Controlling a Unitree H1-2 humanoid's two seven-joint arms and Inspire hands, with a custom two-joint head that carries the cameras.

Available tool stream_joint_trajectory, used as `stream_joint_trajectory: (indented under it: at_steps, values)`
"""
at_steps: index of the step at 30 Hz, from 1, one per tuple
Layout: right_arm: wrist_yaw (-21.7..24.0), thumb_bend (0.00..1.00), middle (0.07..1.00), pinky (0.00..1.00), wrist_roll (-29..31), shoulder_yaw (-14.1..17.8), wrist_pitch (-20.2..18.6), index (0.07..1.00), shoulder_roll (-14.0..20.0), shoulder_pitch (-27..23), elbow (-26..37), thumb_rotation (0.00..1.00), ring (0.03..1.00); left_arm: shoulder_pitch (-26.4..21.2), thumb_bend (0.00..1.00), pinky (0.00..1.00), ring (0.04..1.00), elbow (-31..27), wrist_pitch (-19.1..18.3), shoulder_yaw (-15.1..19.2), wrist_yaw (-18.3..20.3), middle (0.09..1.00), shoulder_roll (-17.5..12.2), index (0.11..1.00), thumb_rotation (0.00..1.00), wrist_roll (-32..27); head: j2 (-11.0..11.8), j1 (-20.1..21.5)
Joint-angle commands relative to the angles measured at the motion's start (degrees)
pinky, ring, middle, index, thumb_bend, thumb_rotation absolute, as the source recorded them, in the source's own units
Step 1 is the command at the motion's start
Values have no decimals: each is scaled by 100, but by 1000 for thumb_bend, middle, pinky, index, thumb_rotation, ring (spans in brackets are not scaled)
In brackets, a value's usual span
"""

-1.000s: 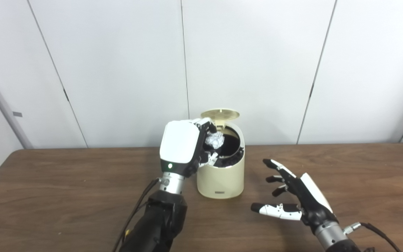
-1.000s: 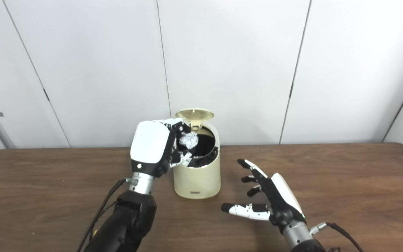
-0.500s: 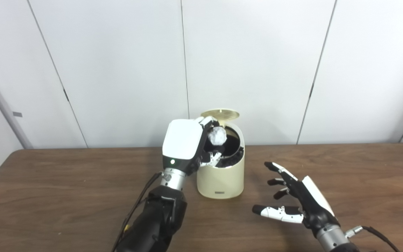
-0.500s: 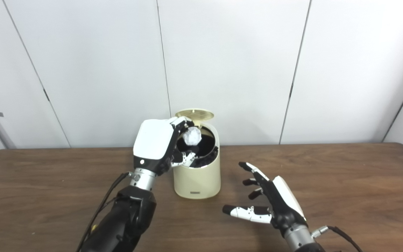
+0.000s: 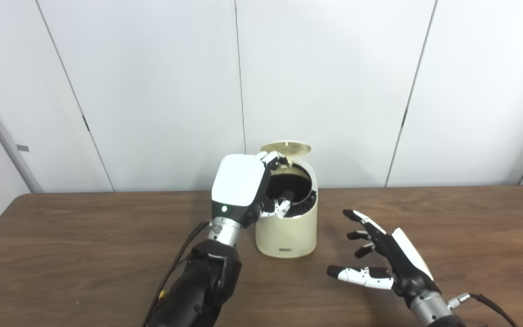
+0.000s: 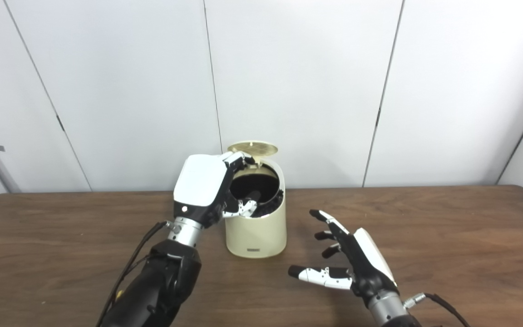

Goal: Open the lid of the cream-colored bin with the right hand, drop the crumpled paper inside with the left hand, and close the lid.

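Note:
The cream-colored bin [image 5: 286, 231] stands mid-table, and its round lid [image 5: 286, 147] is tipped up at the back. Its dark opening [image 5: 291, 185] shows no paper; the crumpled paper is out of sight. My left hand [image 5: 243, 188] hovers at the bin's left rim with fingers [image 5: 276, 159] spread over the opening, holding nothing. To the right of the bin, my right hand [image 5: 382, 261] rests low over the table, open with fingers apart and clear of the bin.
The brown wooden table [image 5: 61, 254] stretches wide on both sides of the bin. White wall panels [image 5: 152, 91] stand right behind it. A black cable [image 5: 177, 268] runs along my left forearm.
The crumpled paper left my left hand's grip and vanished into the bin. My left hand's fingers opened over the opening. The right hand has hardly moved.

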State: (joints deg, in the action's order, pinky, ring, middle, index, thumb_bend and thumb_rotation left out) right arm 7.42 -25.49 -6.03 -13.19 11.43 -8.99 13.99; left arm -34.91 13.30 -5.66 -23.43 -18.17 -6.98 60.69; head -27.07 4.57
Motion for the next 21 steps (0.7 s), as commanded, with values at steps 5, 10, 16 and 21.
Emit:
stream_joint_trajectory:
  at_steps: [5, 10, 16, 21]
  values:
    - [-167, 672, 915, 570, 43, 66, 160, 882, -59, -120, 209, 394, 768, -11, 824, 329, 449, -237, 457, 217, -368, 547, 19, 596, 127, -500, 2, -26]
    - [-282, 672, 902, 594, 80, 104, 256, 866, -98, -143, 170, 365, 781, 349, 523, 311, 380, -721, 977, 703, -166, 451, 125, 531, 2, -1694, -8, -47]
    - [-306, 657, 891, 615, 212, 170, 315, 861, -82, -185, 170, 351, 782, 798, 515, 351, 446, -1347, 1325, 1110, 391, 469, 84, 522, 0, -2863, -1, -100]
    - [-299, 671, 895, 655, 283, 216, 406, 863, 3, -244, 127, 385, 799, 1249, 515, 372, 469, -2011, 1284, 1391, 1058, 478, -167, 518, 0, -3662, -4, -115]
